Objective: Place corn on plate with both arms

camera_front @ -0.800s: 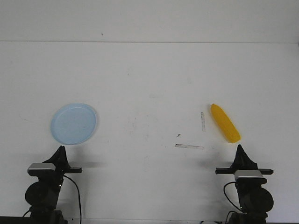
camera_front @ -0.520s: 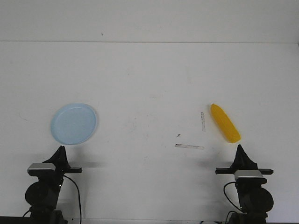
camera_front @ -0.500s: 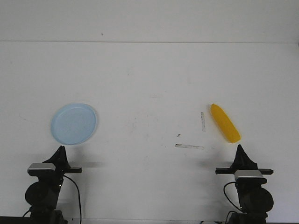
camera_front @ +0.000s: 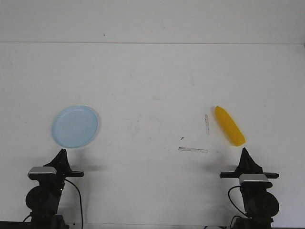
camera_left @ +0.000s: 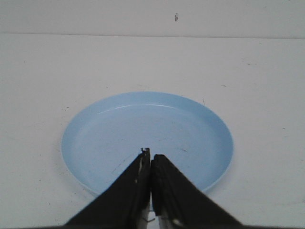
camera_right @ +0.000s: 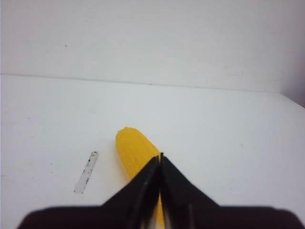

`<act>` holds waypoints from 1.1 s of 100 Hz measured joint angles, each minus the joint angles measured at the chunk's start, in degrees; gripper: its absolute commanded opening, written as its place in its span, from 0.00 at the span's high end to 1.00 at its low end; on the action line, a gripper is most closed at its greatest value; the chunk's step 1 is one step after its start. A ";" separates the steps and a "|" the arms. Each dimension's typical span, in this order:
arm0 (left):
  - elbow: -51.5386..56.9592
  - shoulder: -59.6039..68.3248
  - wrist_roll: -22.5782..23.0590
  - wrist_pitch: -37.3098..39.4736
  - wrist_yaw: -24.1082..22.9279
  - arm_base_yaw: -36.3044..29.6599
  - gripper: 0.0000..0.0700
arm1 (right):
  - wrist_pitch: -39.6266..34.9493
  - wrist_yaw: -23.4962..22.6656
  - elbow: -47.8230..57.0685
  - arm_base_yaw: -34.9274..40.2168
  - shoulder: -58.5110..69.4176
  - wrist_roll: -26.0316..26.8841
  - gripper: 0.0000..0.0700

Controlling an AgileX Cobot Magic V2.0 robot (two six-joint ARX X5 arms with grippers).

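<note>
The yellow corn (camera_front: pixel 229 125) lies on the white table at the right, slanted, its tapered end pointing away from me. It also shows in the right wrist view (camera_right: pixel 135 151). The pale blue plate (camera_front: pixel 75 126) lies at the left and holds nothing; it fills the left wrist view (camera_left: pixel 109 138). My left gripper (camera_front: pixel 62 151) is shut and sits just short of the plate's near rim; its jaws also show in the left wrist view (camera_left: pixel 149 155). My right gripper (camera_front: pixel 244 150) is shut and empty, just short of the corn's near end, and also shows in the right wrist view (camera_right: pixel 159 156).
Two strips of worn tape mark the table beside the corn, one short (camera_front: pixel 207 124) and one longer (camera_front: pixel 193 150). The short strip also shows in the right wrist view (camera_right: pixel 86 171). The table's far edge meets a white wall (camera_front: pixel 152 21).
</note>
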 measured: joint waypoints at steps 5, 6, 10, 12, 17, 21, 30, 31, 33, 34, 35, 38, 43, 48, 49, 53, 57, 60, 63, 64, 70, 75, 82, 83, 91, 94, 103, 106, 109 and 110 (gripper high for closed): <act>0.00 0.00 -0.42 1.16 0.02 0.00 1.00 | 0.00 0.00 0.00 0.00 0.00 0.00 1.00; 0.00 0.00 -0.57 1.55 0.02 0.00 1.00 | 0.00 0.00 0.00 0.00 0.00 0.00 1.00; 0.00 0.02 -1.46 3.58 0.00 0.00 1.00 | 0.00 0.00 0.00 0.00 0.00 0.00 1.00; 0.00 0.02 -1.86 4.76 0.02 0.00 1.00 | 0.00 0.00 0.00 0.00 0.00 0.00 1.00; 0.02 0.00 -2.97 8.22 0.00 0.00 1.00 | 0.00 0.02 0.00 0.00 0.00 0.00 1.00; 0.11 0.00 -3.50 10.88 0.00 0.00 1.00 | 0.00 0.00 0.00 0.00 0.00 0.00 1.00; 2.36 0.20 -4.26 11.54 -0.15 0.00 1.00 | 0.00 0.00 0.00 0.00 0.00 0.00 1.00; 2.89 0.31 -4.28 11.28 -0.22 0.00 1.00 | 0.00 0.00 0.00 0.00 0.00 0.00 1.00; 4.17 0.68 -4.31 10.73 -0.35 0.00 1.00 | 0.00 0.00 0.00 0.00 0.00 0.00 1.00; 4.79 0.83 -4.28 10.54 -0.37 0.00 1.00 | 0.00 0.00 0.00 0.00 0.00 0.00 1.00; 5.51 1.05 -4.28 10.27 -0.42 0.00 1.00 | 0.00 0.02 0.00 0.00 0.00 0.00 1.00; 7.89 1.90 -4.22 9.75 -0.46 0.00 1.00 | 0.00 0.00 0.00 0.00 0.00 0.00 1.00; 12.46 3.61 -3.69 8.72 -0.48 0.00 0.98 | 0.00 0.02 0.00 0.00 0.00 0.00 1.00; 17.51 5.77 -2.45 7.17 -0.48 0.00 0.94 | 0.00 0.00 0.00 0.00 0.00 0.00 1.00; 18.58 6.27 -2.19 6.73 -0.48 0.00 0.93 | 0.00 0.02 0.00 0.00 0.00 0.00 1.00; 22.80 8.57 -0.83 4.81 -0.50 0.00 0.92 | 0.00 0.02 0.00 0.00 0.00 0.00 1.00; 26.97 11.21 0.68 2.45 -0.66 0.00 0.92 | 0.00 0.00 0.00 0.00 0.00 0.00 1.00; 30.03 13.35 1.86 0.46 -0.98 0.02 0.92 | 0.00 0.00 0.00 0.00 0.00 0.00 1.00; 32.96 15.58 2.95 -1.64 -1.70 0.00 0.88 | 0.00 0.00 0.00 0.00 0.00 0.00 1.00; 33.90 16.31 3.32 -2.29 -1.95 0.00 0.86 | 0.00 0.00 0.00 0.00 0.00 0.00 1.00; 39.23 20.65 5.11 -6.34 -3.50 0.02 0.76 | 0.00 0.02 0.00 0.00 0.00 0.00 1.00; 43.12 24.00 6.32 -9.11 -5.05 0.02 0.65 | 0.00 0.00 0.00 0.00 0.00 0.00 1.00; 47.43 28.02 7.37 -11.89 -7.39 0.09 0.51 | 0.00 0.02 0.00 0.00 0.00 0.00 1.00; 47.95 28.57 7.54 -12.20 -7.72 0.13 0.49 | 0.00 0.02 0.00 0.00 0.00 0.00 1.00; 50.69 32.11 8.07 -13.70 -9.16 0.85 0.30 | 0.00 0.02 0.00 0.00 0.00 0.00 1.00; 51.25 33.29 8.15 -14.10 -9.22 1.36 0.22 | 0.00 0.02 0.00 0.00 0.00 0.00 1.00; 51.56 36.15 8.20 -15.23 -9.31 2.99 0.08 | 0.00 0.00 0.00 0.00 0.00 0.00 1.00; 51.56 36.92 8.07 -15.87 -9.31 3.52 0.04 | 0.00 0.02 0.00 0.00 0.00 0.00 1.00; 51.56 38.01 7.74 -16.87 -9.22 4.33 0.01 | 0.00 0.02 0.00 0.00 0.00 0.00 1.00; 51.56 38.34 7.58 -17.18 -9.20 4.57 0.00 | 0.00 0.02 0.00 0.00 0.00 0.00 1.00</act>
